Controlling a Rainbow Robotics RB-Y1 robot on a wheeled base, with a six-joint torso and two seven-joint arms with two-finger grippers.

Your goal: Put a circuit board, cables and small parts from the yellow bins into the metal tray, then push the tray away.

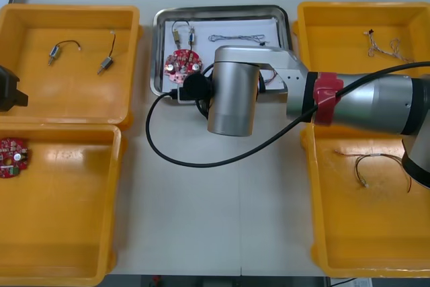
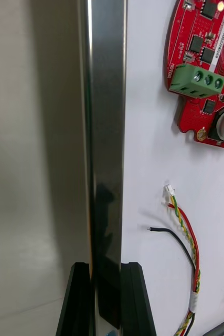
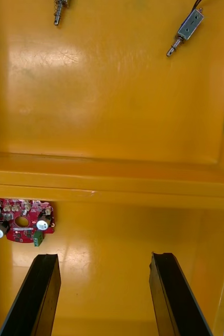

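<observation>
The metal tray [image 1: 222, 10], white inside, lies at the far middle of the table. In it are a round red circuit board [image 1: 183, 63], two small metal parts [image 1: 178, 29], a thin cable [image 1: 235, 38] and a red and yellow cable [image 2: 188, 236] beside a black cable [image 2: 174, 244]. My right arm [image 1: 232, 99] reaches across to the tray's near edge. There my right gripper [image 2: 107, 296] is shut on the tray's rim [image 2: 106, 131], one finger on each side of it. My left gripper [image 3: 104, 294] hangs open over the near left bin [image 3: 117, 247], close to another circuit board [image 3: 20, 226].
Two small metal parts [image 1: 55, 50] lie in the far left yellow bin [image 1: 67, 11]. Thin cables lie in the far right bin [image 1: 363, 11] and the near right bin [image 1: 376, 233]. A black cable [image 1: 175, 152] loops from my right wrist onto the table.
</observation>
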